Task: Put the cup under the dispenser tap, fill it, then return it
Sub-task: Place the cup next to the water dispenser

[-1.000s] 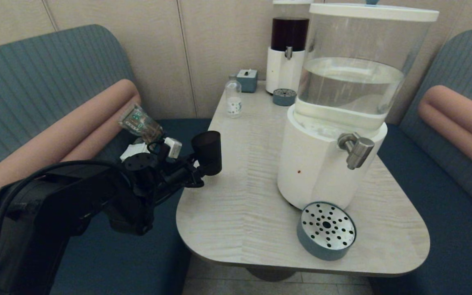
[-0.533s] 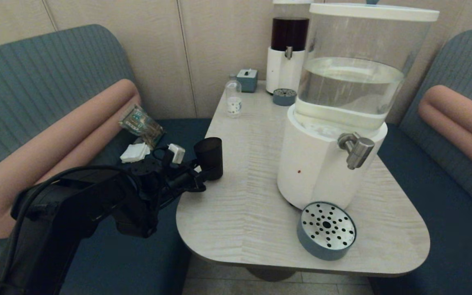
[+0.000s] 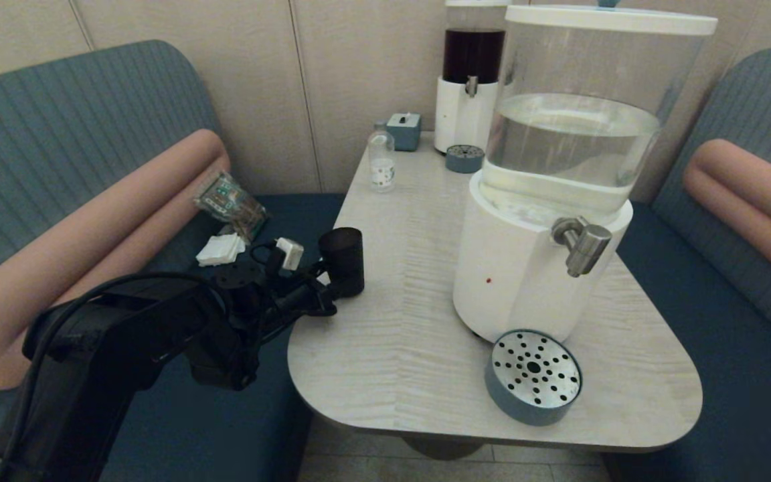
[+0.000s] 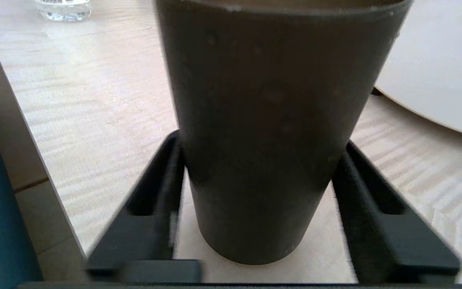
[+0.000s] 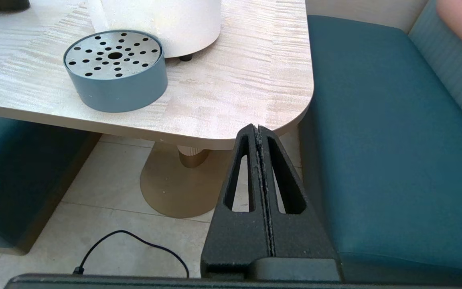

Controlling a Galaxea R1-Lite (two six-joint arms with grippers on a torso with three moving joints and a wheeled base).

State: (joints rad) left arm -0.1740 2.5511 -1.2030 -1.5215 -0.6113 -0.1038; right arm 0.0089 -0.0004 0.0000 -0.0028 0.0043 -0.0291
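Left wrist view shows our left gripper (image 4: 257,188) with its jaws on both sides of the cup (image 4: 271,128), holding it upright. We see the cup standing at the left edge of the tabletop (image 3: 412,335), well apart from the dispenser tap (image 3: 583,245) and the round drip tray (image 3: 534,376). Our right gripper (image 5: 260,132) hangs low beside the tabletop, jaws pressed together on nothing.

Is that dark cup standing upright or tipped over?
Upright: the cup stands on the table, rim up, between the left gripper fingers.
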